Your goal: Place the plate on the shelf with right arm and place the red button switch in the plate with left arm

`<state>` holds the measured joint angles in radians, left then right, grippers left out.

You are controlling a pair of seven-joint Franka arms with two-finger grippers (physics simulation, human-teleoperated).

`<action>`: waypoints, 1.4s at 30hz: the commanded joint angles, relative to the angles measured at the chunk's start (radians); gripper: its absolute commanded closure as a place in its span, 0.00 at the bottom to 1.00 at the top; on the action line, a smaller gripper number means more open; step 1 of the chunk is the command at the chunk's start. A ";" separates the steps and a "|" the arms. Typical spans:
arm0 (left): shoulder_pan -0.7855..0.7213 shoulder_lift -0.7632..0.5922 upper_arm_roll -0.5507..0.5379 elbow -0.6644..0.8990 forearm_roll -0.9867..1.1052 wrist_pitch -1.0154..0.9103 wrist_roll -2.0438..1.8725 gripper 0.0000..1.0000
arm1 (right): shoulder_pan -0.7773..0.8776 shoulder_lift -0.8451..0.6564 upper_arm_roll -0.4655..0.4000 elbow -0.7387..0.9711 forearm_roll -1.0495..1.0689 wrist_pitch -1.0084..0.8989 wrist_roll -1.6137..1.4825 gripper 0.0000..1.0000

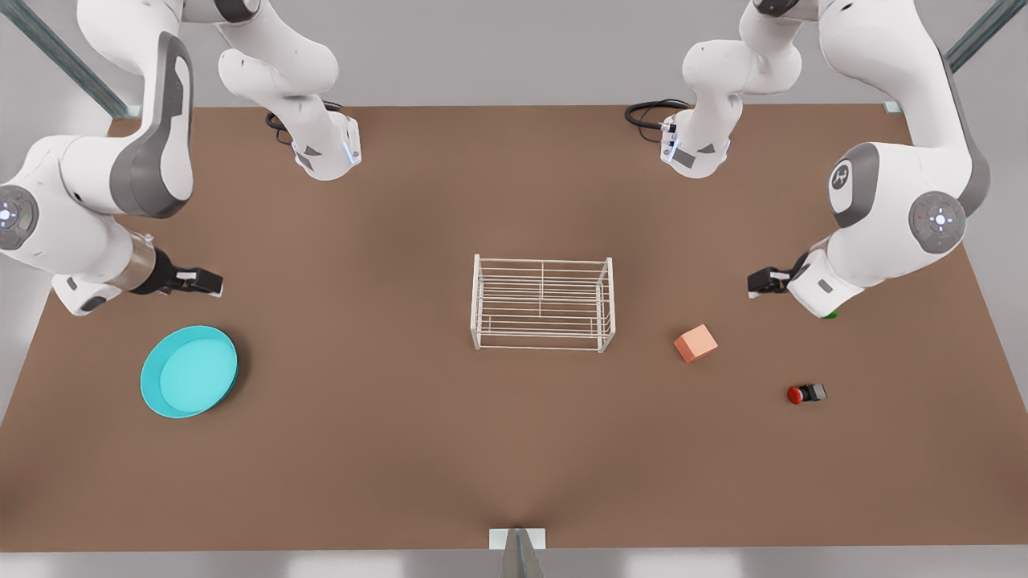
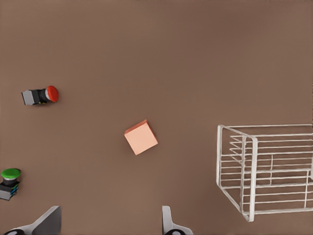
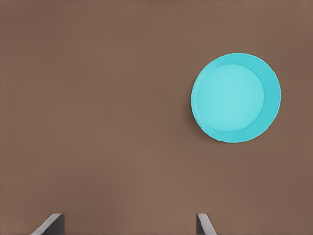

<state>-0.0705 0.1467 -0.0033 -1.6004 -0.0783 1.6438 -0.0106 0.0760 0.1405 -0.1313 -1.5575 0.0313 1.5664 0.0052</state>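
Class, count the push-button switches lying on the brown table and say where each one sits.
2. The red-capped black switch lies near the salmon cube; the green-capped switch sits under the left arm, mostly hidden in the front view.

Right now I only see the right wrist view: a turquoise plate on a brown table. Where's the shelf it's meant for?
Observer: The shelf stands mid-table, well to the front view's right of the plate.
Operator: And the button that goes in the plate?
Observer: The red button switch lies on its side on the table beyond the shelf, near a salmon cube.
Operator: Is anything near it?
Observer: The left end effector hovers open on that side, holding nothing.
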 commanded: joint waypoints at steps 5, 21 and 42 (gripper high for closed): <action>0.001 0.005 0.000 0.008 -0.001 0.042 0.050 0.00 | -0.007 0.019 -0.001 0.000 0.001 0.037 0.002 0.00; 0.009 0.007 0.005 -0.007 0.020 0.011 0.043 0.00 | -0.239 0.327 -0.013 0.031 0.052 0.396 -0.734 0.00; 0.009 0.007 0.003 -0.013 0.022 0.010 0.034 0.00 | -0.548 0.697 0.056 0.312 0.277 0.382 -1.171 0.00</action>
<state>-0.0615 0.1542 0.0011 -1.6142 -0.0574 1.6542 0.0231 -0.4655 0.8370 -0.0755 -1.2444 0.2949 1.9501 -0.8271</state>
